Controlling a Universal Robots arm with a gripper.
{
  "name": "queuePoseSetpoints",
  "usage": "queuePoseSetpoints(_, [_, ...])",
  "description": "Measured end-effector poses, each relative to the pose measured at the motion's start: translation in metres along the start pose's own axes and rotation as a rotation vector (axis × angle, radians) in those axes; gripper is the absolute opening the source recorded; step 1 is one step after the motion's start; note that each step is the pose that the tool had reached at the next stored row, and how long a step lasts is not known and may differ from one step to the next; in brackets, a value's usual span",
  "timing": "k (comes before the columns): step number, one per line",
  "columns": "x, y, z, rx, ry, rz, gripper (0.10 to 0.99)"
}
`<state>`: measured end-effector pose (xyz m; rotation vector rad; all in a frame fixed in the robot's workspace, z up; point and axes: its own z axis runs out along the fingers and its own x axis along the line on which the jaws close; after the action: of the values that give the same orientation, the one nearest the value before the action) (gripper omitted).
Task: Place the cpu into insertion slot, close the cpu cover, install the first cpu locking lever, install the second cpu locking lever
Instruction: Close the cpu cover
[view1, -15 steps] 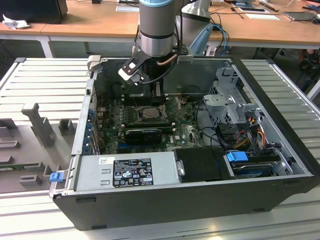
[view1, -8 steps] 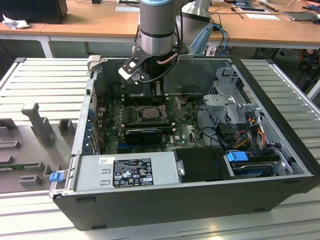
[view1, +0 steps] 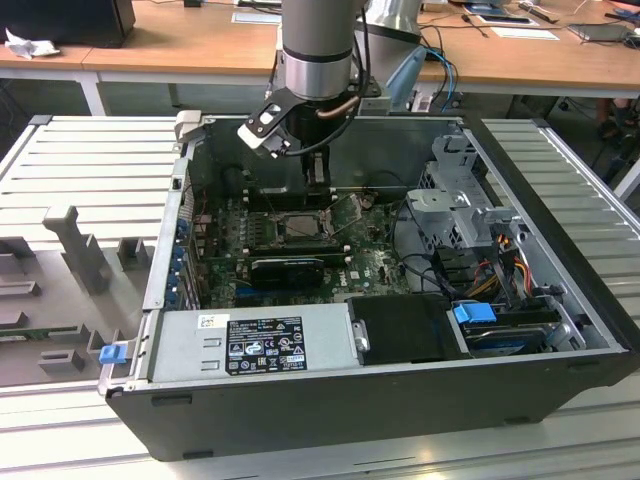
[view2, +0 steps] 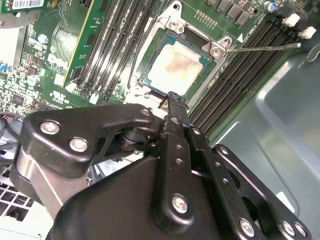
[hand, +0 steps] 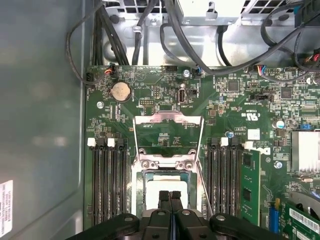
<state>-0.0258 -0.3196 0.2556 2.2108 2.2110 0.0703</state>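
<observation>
A: Looking for the cpu (hand: 167, 184)?

B: Seated in the insertion slot (hand: 142, 186), pale face up, on the green motherboard (hand: 150, 95) inside the open computer case (view1: 330, 410).

A: Covered yet?

B: Not yet. See the cpu cover (hand: 167, 120) swung back beyond the slot, with green board visible through its square window. Note also one thin locking lever (view2: 262, 48) sticking out sideways across the black memory slots (view2: 240, 75).

A: And the gripper (hand: 170, 196)?

B: Poised over one edge of the cpu, jaws pressed together with nothing between them. Cannot tell whether touching the chip or just clear of it.

A: Any writing to go by?

B: Labels, yes, but nothing to read off. Look at the white sticker (view1: 213, 322) and the black label (view1: 265, 345) side by side on the silver power supply (view1: 320, 325) at the case's front edge. Print far too small to make out. Same for the white lettering scattered over the motherboard.
</observation>
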Motion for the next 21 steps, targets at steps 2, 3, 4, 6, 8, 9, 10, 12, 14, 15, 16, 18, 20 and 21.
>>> queuePoseSetpoints(2, [0.0001, 0.0009, -0.0003, 0.000, 0.0003, 0.000, 0.106])
queuePoseSetpoints(3, [0.0000, 0.0021, -0.0008, 0.000, 0.0000, 0.000, 0.106])
queuePoseSetpoints(4, [0.0001, 0.0026, -0.0009, 0.000, 0.0000, 0.000, 0.106])
queuePoseSetpoints(6, [0.0002, 0.0033, -0.0022, 0.000, -0.0001, 0.000, 0.106])
queuePoseSetpoints(8, [0.0005, 0.0036, -0.0035, 0.000, -0.0001, 0.000, 0.106])
queuePoseSetpoints(9, [0.0005, 0.0036, -0.0040, 0.000, -0.0001, 0.000, 0.106])
queuePoseSetpoints(10, [0.0006, 0.0037, -0.0046, 0.000, -0.0001, 0.000, 0.106])
queuePoseSetpoints(12, [0.0008, 0.0039, -0.0063, 0.000, -0.0001, 0.000, 0.106])
queuePoseSetpoints(14, [0.0010, 0.0045, -0.0098, 0.000, -0.0002, 0.000, 0.106])
queuePoseSetpoints(15, [0.0010, 0.0054, -0.0113, 0.000, -0.0002, 0.000, 0.106])
queuePoseSetpoints(16, [0.0010, 0.0064, -0.0119, 0.000, -0.0001, 0.000, 0.106])
queuePoseSetpoints(18, [0.0011, 0.0087, -0.0127, 0.000, 0.0001, 0.000, 0.106])
queuePoseSetpoints(20, [0.0010, 0.0097, -0.0127, 0.000, 0.0000, 0.000, 0.106])
queuePoseSetpoints(21, [0.0010, 0.0109, -0.0127, 0.000, -0.0002, 0.000, 0.106])
